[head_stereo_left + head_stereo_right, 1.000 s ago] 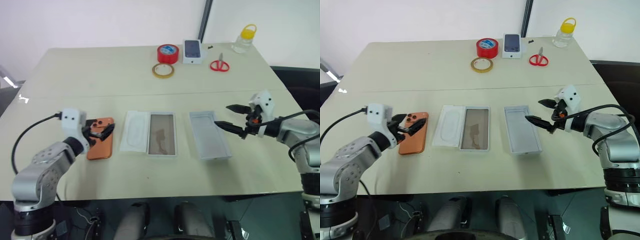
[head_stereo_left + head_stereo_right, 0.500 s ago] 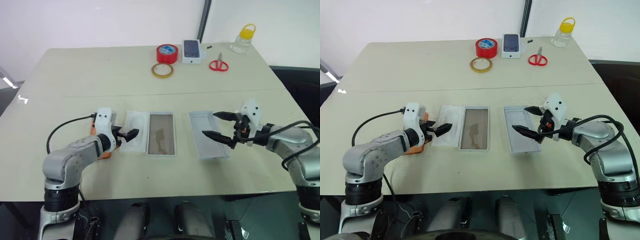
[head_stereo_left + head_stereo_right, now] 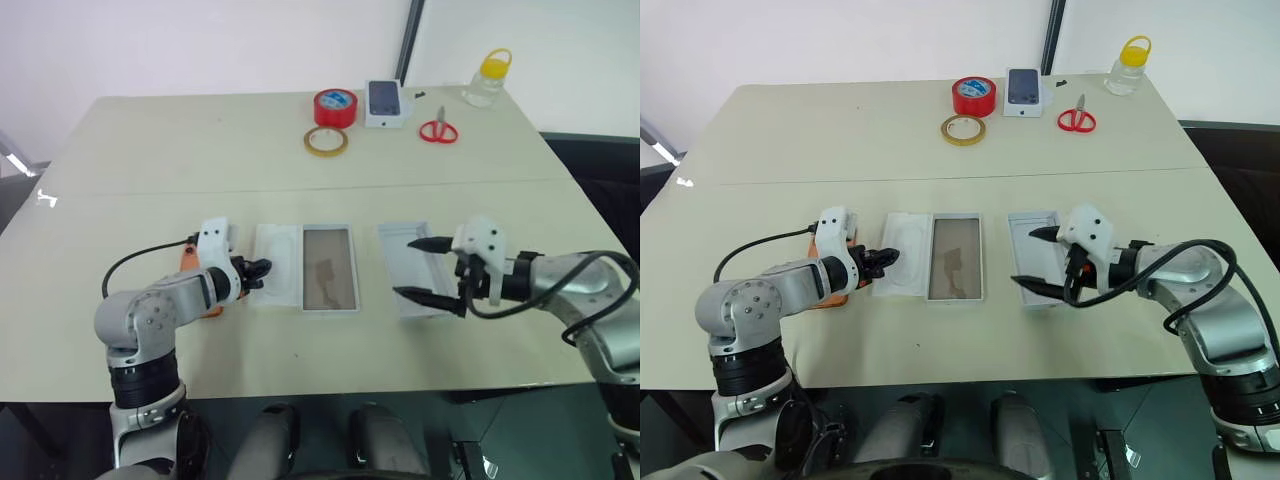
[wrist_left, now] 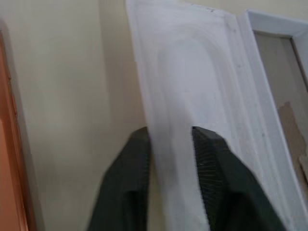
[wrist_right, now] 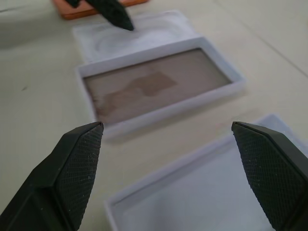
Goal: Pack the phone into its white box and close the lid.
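The orange phone (image 3: 188, 259) lies flat near the table's left, mostly hidden behind my left arm. Right of it lie a flat white insert (image 3: 283, 262), the white box (image 3: 328, 280) with its tan bottom, and the all-white lid (image 3: 400, 265). My left gripper (image 3: 258, 270) sits at the insert's left edge, right of the phone. In the left wrist view its fingers (image 4: 142, 144) are drawing together about the insert's rim. My right gripper (image 3: 408, 268) hangs wide open over the lid with nothing between its fingers. The right wrist view shows the box (image 5: 159, 84) beyond them.
At the table's far side stand a red tape roll (image 3: 336, 105), a tan tape ring (image 3: 326, 140), a small white box with a phone picture (image 3: 386, 102), red scissors (image 3: 438, 130) and a yellow-capped bottle (image 3: 488, 78). The near table edge runs just below both arms.
My left gripper moved right from over the phone to the insert's edge and its fingers partly closed. My right gripper came left over the lid and stayed open.
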Available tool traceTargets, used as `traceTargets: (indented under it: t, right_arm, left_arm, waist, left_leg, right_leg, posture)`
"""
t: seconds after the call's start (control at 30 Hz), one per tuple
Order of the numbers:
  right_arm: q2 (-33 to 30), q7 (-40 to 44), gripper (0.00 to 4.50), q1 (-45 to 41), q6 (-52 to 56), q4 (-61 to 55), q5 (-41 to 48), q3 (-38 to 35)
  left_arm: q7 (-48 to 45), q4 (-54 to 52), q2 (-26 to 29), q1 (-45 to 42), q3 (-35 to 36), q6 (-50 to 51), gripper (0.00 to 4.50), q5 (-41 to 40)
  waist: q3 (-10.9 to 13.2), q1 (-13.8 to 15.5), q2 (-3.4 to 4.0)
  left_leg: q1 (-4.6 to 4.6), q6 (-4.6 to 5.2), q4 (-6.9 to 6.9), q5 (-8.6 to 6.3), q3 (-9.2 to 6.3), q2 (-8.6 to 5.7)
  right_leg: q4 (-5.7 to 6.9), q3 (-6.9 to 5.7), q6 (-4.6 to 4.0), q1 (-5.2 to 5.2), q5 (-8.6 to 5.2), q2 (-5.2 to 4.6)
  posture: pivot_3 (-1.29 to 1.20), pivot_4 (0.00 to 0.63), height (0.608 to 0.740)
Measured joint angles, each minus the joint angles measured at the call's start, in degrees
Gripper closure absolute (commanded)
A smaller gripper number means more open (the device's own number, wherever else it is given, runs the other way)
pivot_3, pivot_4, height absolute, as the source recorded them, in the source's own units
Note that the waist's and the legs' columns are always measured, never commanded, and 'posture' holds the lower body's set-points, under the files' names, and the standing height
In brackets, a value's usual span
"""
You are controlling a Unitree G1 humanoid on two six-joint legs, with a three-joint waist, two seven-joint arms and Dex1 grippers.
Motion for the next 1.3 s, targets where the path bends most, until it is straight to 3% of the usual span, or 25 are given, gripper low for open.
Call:
traceTargets:
  t: [0.2, 0.33, 0.47, 0.57, 0.8, 1.13, 1.3]
  right_arm:
    - [2.0, -0.8, 0.0, -0.7, -0.2, -1.8, -0.3, 3.2]
    - [3.2, -2.2, 0.0, -2.9, -0.6, -1.8, -3.0, 7.0]
    - [3.2, -2.2, 0.0, -5.2, -3.1, -1.7, -8.3, 12.9]
    - [3.0, -1.3, 0.93, -6.4, -6.2, -0.7, -13.6, 18.5]
    - [6.5, -1.6, 4.48, -7.0, -7.5, 3.4, -21.1, 26.7]
    - [9.0, -2.1, 4.48, -8.5, -8.0, 4.3, -24.6, 27.3]
    - [12.9, -1.2, 4.48, -13.3, -9.7, 5.9, -26.9, 30.2]
  left_arm:
    - [-0.7, 0.4, 0.1, -0.1, 0.2, -0.9, 4.44, 0.3]
    - [0.1, 2.9, -2.1, -3.7, 7.9, -2.4, 4.44, -0.3]
    - [-0.6, 2.9, -1.4, -6.0, 11.2, -3.0, 4.44, -1.5]
    - [-1.2, 3.1, -1.2, -6.5, 12.3, -2.8, 4.5, -2.3]
    - [-1.5, 3.5, -0.1, -6.6, 12.1, -2.2, 4.5, -2.5]
    - [-1.7, 2.7, 0.0, -6.3, 12.3, -1.0, 4.5, -2.9]
    - [-2.5, 2.7, -0.4, -8.7, 13.8, 1.8, 4.5, -5.0]
  waist:
    - [0.0, 0.0, -0.01]
    - [0.0, -0.1, -0.06]
    - [0.0, 0.0, -0.08]
    - [0.0, -0.1, -0.08]
    - [0.0, -0.2, -0.09]
    - [0.0, -0.2, -0.09]
    - [0.0, -0.3, -0.09]
  left_leg:
    - [0.01, -0.03, 0.0, 0.02, -0.01, 0.0]
    - [0.0, -0.09, -0.01, 0.05, -0.02, 0.01]
    - [-0.02, -0.1, -0.01, 0.05, -0.03, -0.01]
    - [-0.01, -0.1, -0.01, 0.06, -0.03, -0.01]
    - [-0.01, -0.12, -0.01, 0.07, -0.04, -0.01]
    - [-0.01, -0.13, -0.01, 0.07, -0.05, -0.01]
    - [-0.01, -0.16, -0.01, 0.09, -0.06, -0.01]
  right_leg:
    - [0.0, 0.0, 0.0, 0.0, 0.0, 0.0]
    - [0.01, -0.02, 0.0, -0.03, 0.0, 0.01]
    - [-0.01, -0.02, 0.0, -0.03, 0.0, 0.0]
    - [-0.01, -0.02, 0.0, -0.04, 0.0, 0.0]
    - [0.0, -0.02, 0.0, -0.05, 0.0, 0.0]
    - [0.01, -0.02, 0.0, -0.06, 0.0, 0.01]
    - [0.05, -0.03, -0.01, -0.08, 0.0, 0.03]
  posture:
    - [0.0, 0.15, 0.74]
    - [0.0, 0.15, 0.74]
    - [0.0, 0.15, 0.74]
    - [0.0, 0.15, 0.74]
    - [0.0, 0.15, 0.74]
    - [0.0, 0.15, 0.74]
    - [0.0, 0.15, 0.74]
